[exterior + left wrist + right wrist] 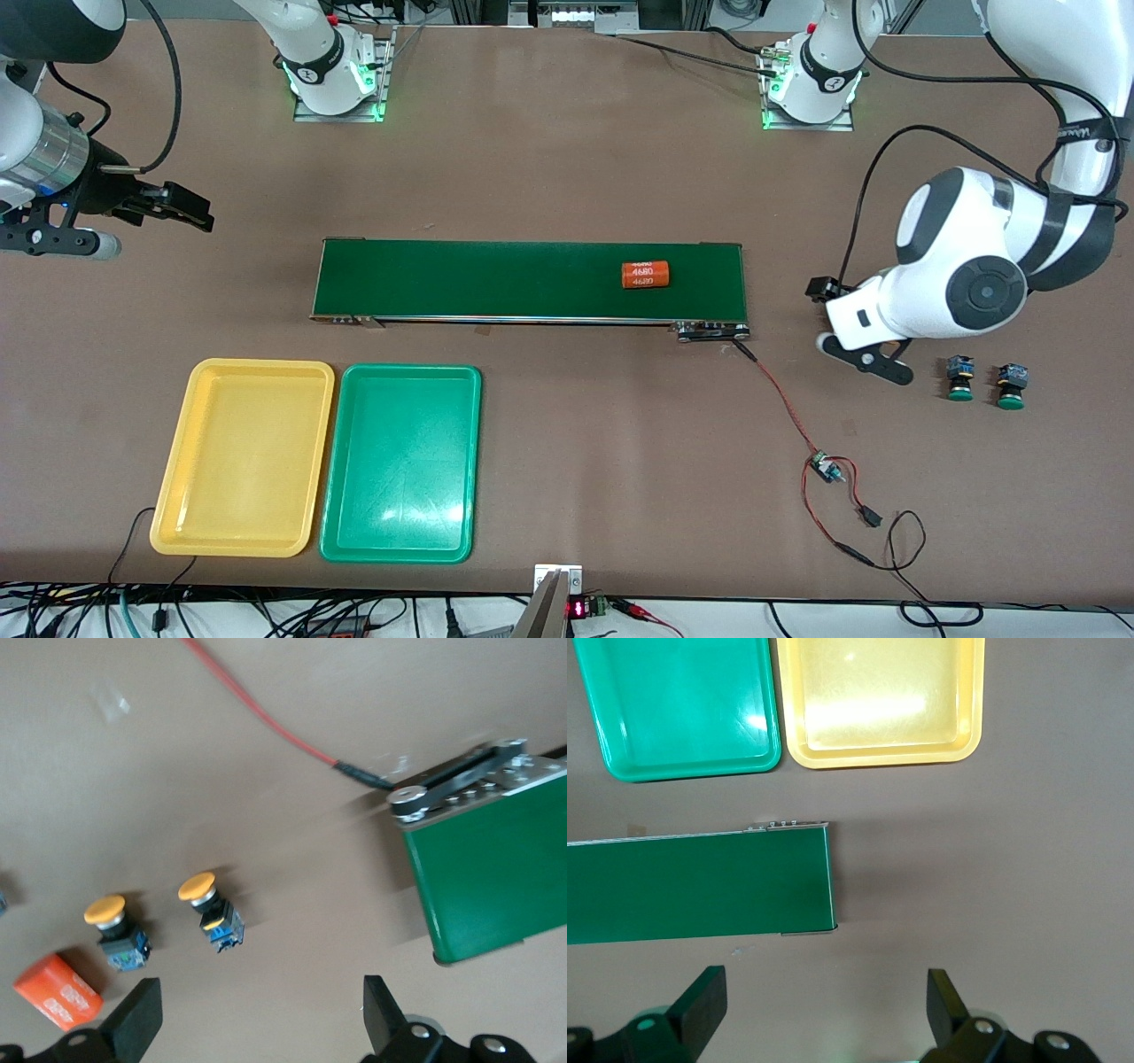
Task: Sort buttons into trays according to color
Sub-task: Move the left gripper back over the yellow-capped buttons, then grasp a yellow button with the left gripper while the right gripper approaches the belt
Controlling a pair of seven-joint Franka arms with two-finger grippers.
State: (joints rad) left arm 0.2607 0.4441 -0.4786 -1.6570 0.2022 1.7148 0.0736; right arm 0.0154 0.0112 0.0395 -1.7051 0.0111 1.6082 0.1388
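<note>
Brown desk (567, 159), nothing sorted yet. My right gripper (828, 988) waits in the air off the conveyor belt's (496, 279) end, jaws apart. Yellow tray (244, 461) and green tray (399, 461) sit empty, nearer the camera than the belt. My left gripper (263, 992) hovers off the belt's left-arm end, jaws wide, over two yellow-capped buttons (208, 904). Two green-capped buttons (959, 378) stand close by. Next move, I reckon: drop down and pinch one yellow button squarely.

left end effector (257, 1019) open, right end effector (824, 1010) open
</note>
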